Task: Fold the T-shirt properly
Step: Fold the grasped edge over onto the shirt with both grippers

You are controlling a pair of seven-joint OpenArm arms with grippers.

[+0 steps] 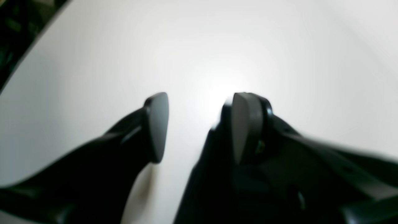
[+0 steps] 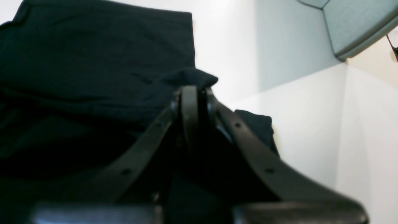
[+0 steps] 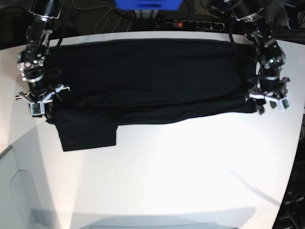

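The black T-shirt lies spread across the far half of the white table, its lower edge folded over in a long band. One sleeve sticks out toward the front at the left. No print or label shows. My right gripper is at the shirt's left edge. In the right wrist view it is shut, with black cloth bunched at its tips. My left gripper is at the shirt's right edge. In the left wrist view it is open at the shirt's edge, with black cloth at its right finger and reaching partly into the gap.
A power strip and cables lie beyond the table's far edge, next to a blue object. A grey panel stands at the front left corner. The table's edge and dark floor show in the left wrist view.
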